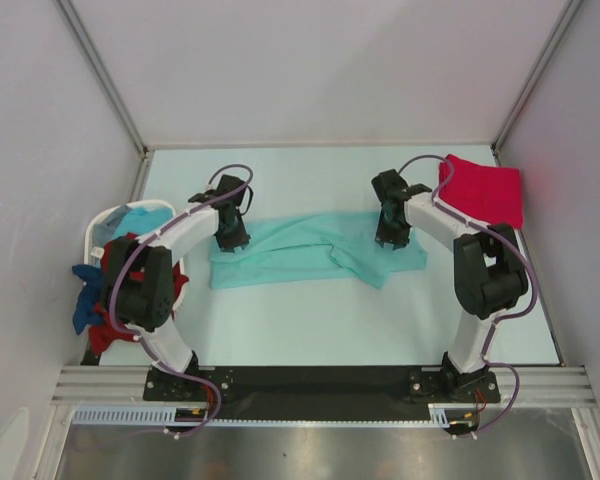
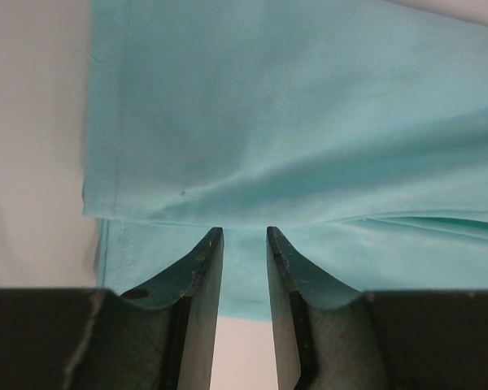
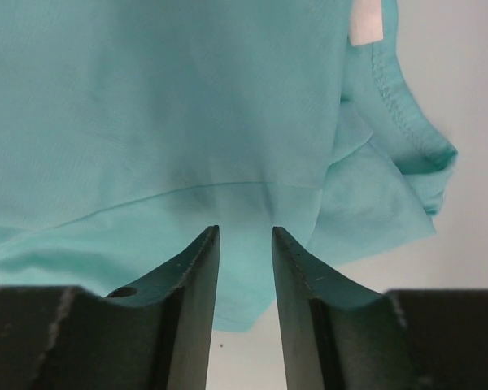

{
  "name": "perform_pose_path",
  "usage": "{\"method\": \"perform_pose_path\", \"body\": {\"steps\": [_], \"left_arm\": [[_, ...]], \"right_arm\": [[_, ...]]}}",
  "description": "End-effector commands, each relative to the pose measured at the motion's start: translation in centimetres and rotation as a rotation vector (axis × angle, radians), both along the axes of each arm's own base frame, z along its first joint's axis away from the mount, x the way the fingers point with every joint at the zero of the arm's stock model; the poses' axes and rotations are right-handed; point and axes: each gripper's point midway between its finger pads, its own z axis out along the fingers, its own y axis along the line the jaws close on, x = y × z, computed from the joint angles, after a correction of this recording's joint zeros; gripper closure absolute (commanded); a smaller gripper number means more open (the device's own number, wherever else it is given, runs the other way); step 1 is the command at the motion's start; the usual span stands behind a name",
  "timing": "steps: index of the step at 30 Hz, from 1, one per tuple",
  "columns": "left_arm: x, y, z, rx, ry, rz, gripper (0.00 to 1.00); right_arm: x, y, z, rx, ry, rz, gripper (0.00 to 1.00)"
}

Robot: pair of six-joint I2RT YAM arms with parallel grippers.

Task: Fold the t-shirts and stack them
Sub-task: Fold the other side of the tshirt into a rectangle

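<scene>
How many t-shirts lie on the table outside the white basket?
2. The light teal t-shirt lies spread in the middle; the pinkish-red t-shirt lies folded at the far right corner. Others bunched in the basket may hide more.

Outward of the left gripper [image 1: 230,240] stands a basket [image 1: 93,232]; outward of the right gripper [image 1: 391,238] lies a red t-shirt [image 1: 485,190]; bare bench [image 1: 310,320] behind each.
</scene>
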Motion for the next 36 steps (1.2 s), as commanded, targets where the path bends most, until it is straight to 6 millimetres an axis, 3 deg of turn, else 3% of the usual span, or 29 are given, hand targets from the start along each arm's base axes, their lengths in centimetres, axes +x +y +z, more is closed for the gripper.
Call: {"method": "perform_pose_path", "body": {"steps": [1, 4, 10, 18, 22, 32, 36], "left_arm": [[0.3, -0.5, 2.3, -0.009, -0.090, -0.036, 0.66], [0.0, -0.3, 1.8, 0.001, -0.073, -0.036, 0.65], [1.0, -1.2, 2.6, -0.031, -0.091, -0.047, 0.65], [1.3, -3.3, 0.4, -0.045, -0.041, -0.087, 0.66], [1.3, -4.1, -1.2, -0.050, 0.004, -0.102, 0.66], [2.1, -4.5, -2.1, -0.047, 0.016, -0.104, 0.66], [1.7, -4.6, -3.4, -0.047, 0.056, -0.104, 0.67]], "right_arm": [[0.7, 0.9, 2.8, 0.023, -0.117, -0.017, 0.61], [0.5, 1.3, 2.0, 0.029, -0.100, -0.021, 0.60], [0.6, 3.3, 2.7, 0.049, -0.123, 0.008, 0.60], [-0.6, 5.7, -1.5, 0.037, -0.043, 0.051, 0.60], [-0.6, 5.7, -2.8, 0.028, -0.019, 0.055, 0.60], [0.6, 4.4, -3.7, 0.020, -0.002, 0.034, 0.60], [-0.1, 3.6, -5.3, 0.013, 0.044, 0.026, 0.60]]}}
